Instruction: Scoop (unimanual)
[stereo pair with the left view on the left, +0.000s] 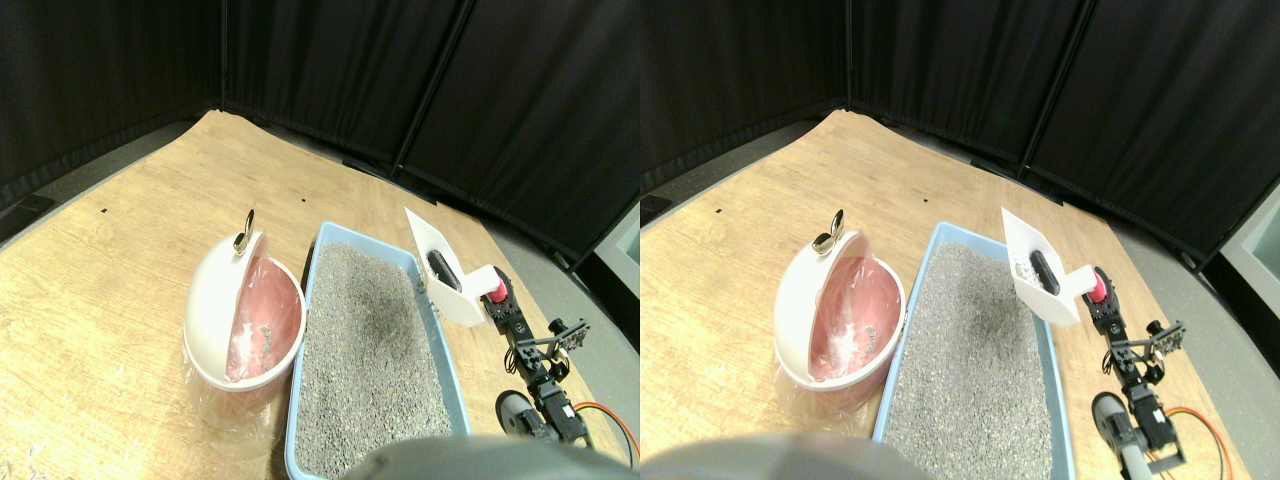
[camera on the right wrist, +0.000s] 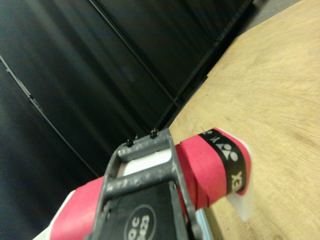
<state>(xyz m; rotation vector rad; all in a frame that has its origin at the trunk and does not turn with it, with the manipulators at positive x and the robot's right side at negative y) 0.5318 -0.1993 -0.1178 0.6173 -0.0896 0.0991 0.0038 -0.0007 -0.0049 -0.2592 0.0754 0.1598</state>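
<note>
We carry the white scoop (stereo pair with the left view on the left: 443, 265), its red-wrapped handle clamped in our right hand (stereo pair with the left view on the left: 497, 293), raised over the litter tray's (stereo pair with the left view on the left: 325, 243) far right rim with a dark lump inside, so we keep it level travelling across to the pink-lined bin (stereo pair with the left view on the left: 245, 315).
</note>
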